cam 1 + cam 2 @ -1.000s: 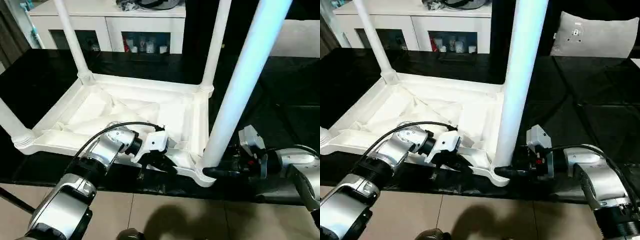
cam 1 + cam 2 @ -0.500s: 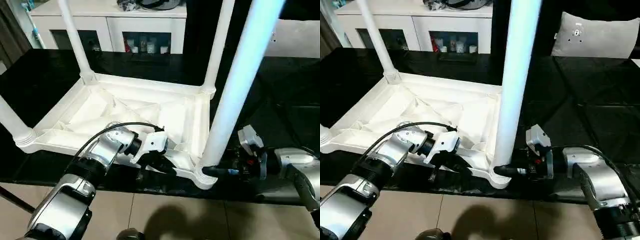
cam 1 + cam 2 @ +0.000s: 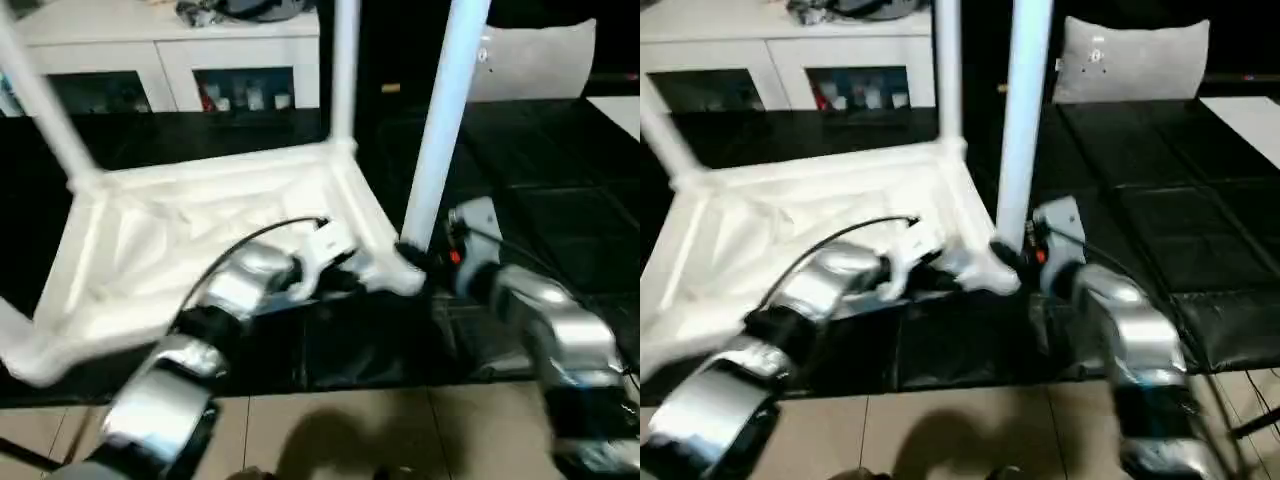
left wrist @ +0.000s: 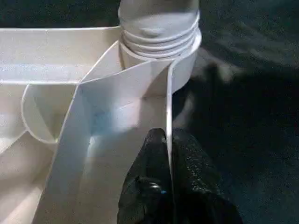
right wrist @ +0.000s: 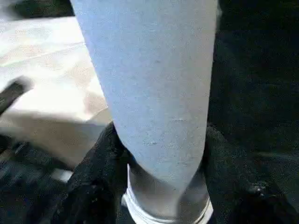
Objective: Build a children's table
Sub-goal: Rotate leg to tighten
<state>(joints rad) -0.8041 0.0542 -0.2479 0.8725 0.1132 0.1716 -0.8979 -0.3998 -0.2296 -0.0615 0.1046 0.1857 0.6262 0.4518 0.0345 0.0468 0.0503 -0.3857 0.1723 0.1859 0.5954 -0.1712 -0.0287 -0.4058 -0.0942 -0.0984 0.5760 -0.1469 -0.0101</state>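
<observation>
A: Biggest first: white plastic rectangular tabletop (image 3: 200, 240), upside down on the black work surface (image 3: 1140, 230), ribbed underside up. Long tapered round white legs standing in the corner sockets, among them the far leg (image 3: 345, 70) and the near-corner leg (image 3: 440, 130).

B: And that near-corner leg against the right jaws?

A: Directly between them. Right gripper (image 5: 159, 177) wrapped round the foot of the leg just above the round corner socket (image 4: 159, 39), one black finger (image 5: 93, 177) on each side, pressed to the plastic. Gripping the leg, by the look of the right wrist view. Long axis upright, running straight up and away from the jaws, crosswise to the fingers.

B: Left jaws?

A: Pinched shut on the thin side wall (image 4: 168, 121) of the tabletop, one fingertip inside the rim and one outside. Left gripper (image 4: 167, 154) just short of that same corner socket, which sits straight ahead of the jaws along the wall.

B: So which arm closer to the leg?

A: The right, already on it. The left beside it, gripping the top's rim as both arms shift and turn the top.

B: Next move, then?

A: Likely seating or twisting the leg down along its own upright axis into the socket. Hard to tell whether fully home: ridged collar visible at the socket mouth, depth unclear. Any sideways lean risks binding, so a push straight down the axis seems wanted.
</observation>
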